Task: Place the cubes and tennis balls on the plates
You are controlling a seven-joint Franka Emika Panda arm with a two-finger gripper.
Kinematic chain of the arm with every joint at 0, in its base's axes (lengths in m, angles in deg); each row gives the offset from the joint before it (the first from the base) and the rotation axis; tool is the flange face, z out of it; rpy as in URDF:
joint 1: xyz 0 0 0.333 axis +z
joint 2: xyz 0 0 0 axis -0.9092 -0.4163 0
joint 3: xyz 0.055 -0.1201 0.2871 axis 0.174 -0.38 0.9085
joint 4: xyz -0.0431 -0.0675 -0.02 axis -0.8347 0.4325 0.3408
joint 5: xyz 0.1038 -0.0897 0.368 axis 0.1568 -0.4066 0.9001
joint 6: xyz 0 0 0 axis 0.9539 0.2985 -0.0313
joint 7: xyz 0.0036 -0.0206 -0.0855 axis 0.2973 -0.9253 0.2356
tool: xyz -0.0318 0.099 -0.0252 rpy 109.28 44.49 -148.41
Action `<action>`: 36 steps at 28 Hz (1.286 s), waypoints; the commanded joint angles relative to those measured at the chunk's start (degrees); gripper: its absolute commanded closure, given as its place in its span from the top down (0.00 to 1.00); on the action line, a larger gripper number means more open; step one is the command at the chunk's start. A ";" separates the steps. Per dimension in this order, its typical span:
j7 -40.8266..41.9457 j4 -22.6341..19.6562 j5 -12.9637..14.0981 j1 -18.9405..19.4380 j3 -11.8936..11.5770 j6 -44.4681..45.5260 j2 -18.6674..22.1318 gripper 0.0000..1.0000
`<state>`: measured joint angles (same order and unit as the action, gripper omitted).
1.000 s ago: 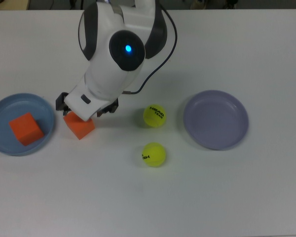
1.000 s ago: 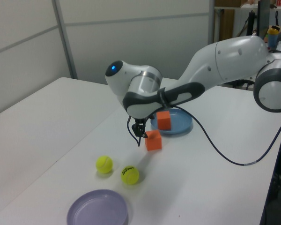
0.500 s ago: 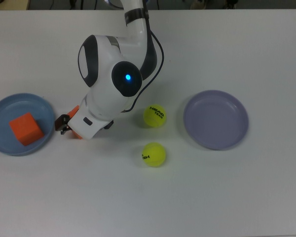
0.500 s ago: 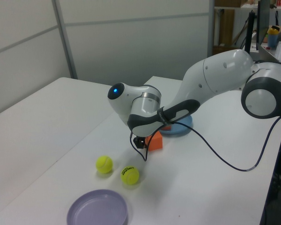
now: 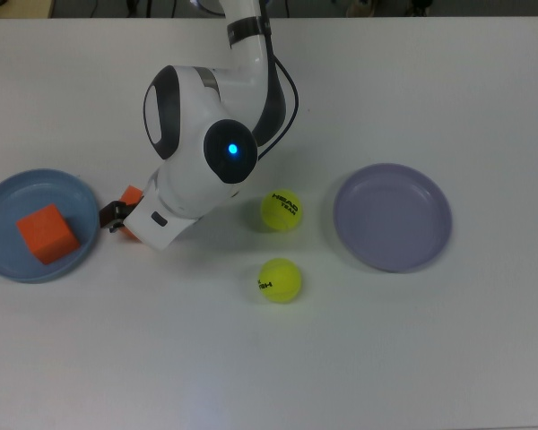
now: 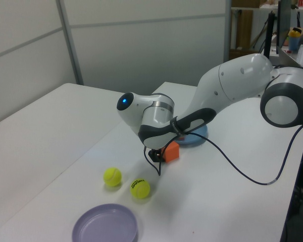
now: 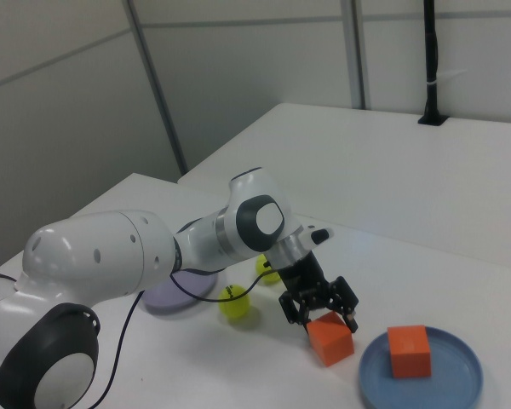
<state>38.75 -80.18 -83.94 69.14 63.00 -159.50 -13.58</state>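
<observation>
One orange cube (image 7: 330,337) rests on the white table just outside the light blue plate (image 5: 0,193). My gripper (image 7: 320,312) is low over this cube, open, with a finger on either side of its top. From the top view the arm hides most of this cube (image 5: 130,196). A second orange cube (image 5: 47,234) lies on the blue plate. Two tennis balls (image 5: 281,210) (image 5: 279,279) sit on the table between the arm and the lavender plate (image 5: 392,216), which holds nothing.
A black cable (image 6: 242,171) trails from the hand across the table on the left view's right. Grey wall panels (image 6: 141,40) stand behind the table in the left view.
The arm has come down and shifted toward the top view's bottom. The gripper has dropped from above the loose cube to straddle it. The loose cube has been nudged a little; the other cube, balls and plates stay in place.
</observation>
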 commanded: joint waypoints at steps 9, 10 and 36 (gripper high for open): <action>1.51 -3.90 -1.27 -0.05 -0.90 0.72 2.61 0.07; 1.42 -3.90 -1.10 -0.05 -0.90 0.63 2.61 0.00; 7.73 -2.59 2.86 -1.37 -0.46 9.65 9.64 1.00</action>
<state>42.49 -80.81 -82.25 67.69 62.26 -155.31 -5.81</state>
